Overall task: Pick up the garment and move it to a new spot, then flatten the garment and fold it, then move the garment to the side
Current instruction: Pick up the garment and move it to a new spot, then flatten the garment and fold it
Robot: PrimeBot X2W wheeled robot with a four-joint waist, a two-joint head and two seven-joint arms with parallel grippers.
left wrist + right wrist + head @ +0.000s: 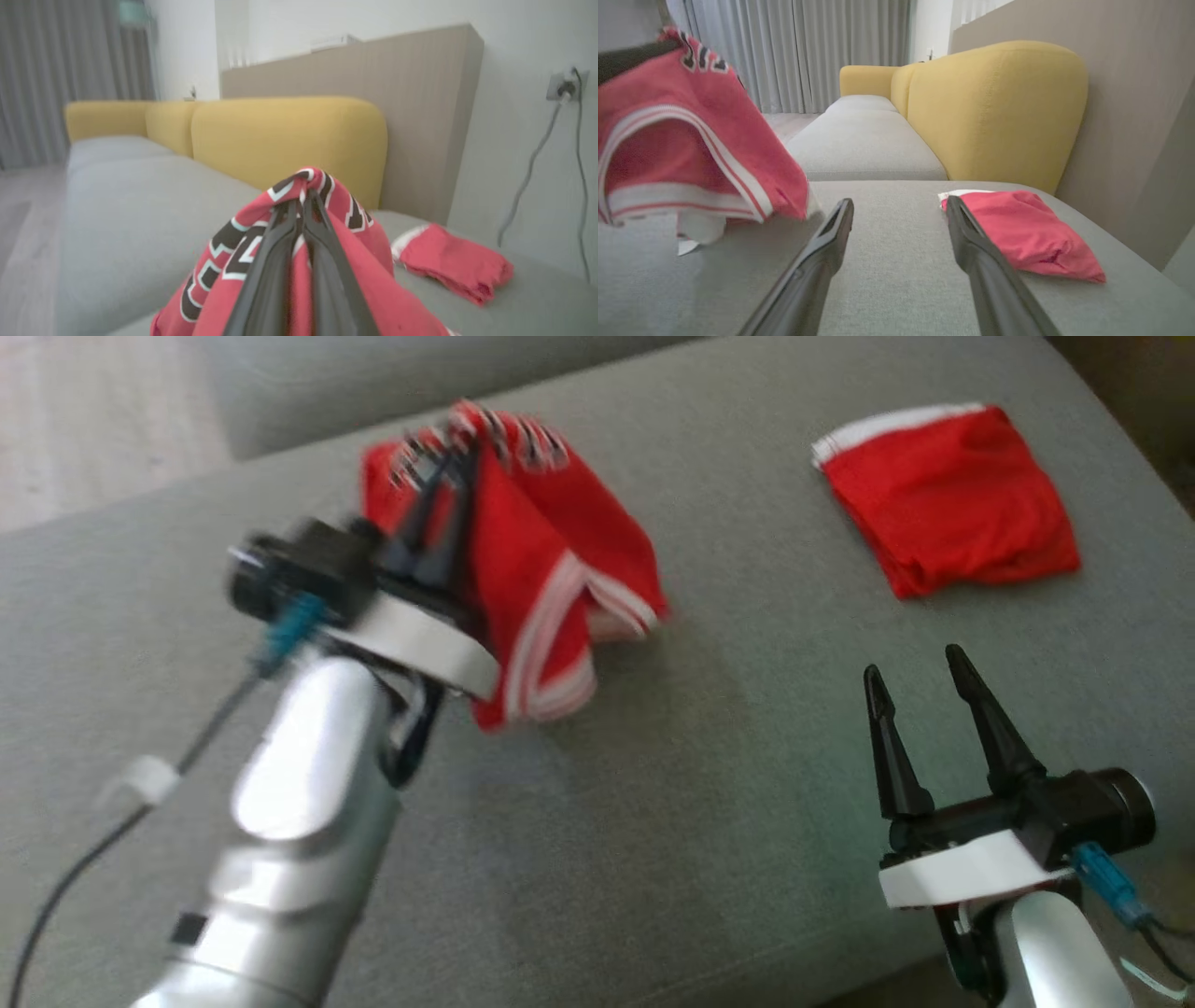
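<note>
You have the garment [551,579] bunched in the left gripper [443,476], whose jaws are closed tight on the red cloth just below its lettered band; it hangs at the far left of the grey seat cushion [709,784], white-striped hems [551,653] drooping toward you; whether the lowest edge touches the cushion I cannot tell. Your right gripper [915,663] waits at the near right, jaws wide and holding nothing; a folded red piece [952,499] lies at the far right, well apart from both. I judge you are in the first step, carrying the garment to its new spot; the next move calls for setting it down on bare cushion, away from the folded piece, and releasing it so the cloth spreads rather than heaps; the right gripper should then be ready to draw a hem flat.
</note>
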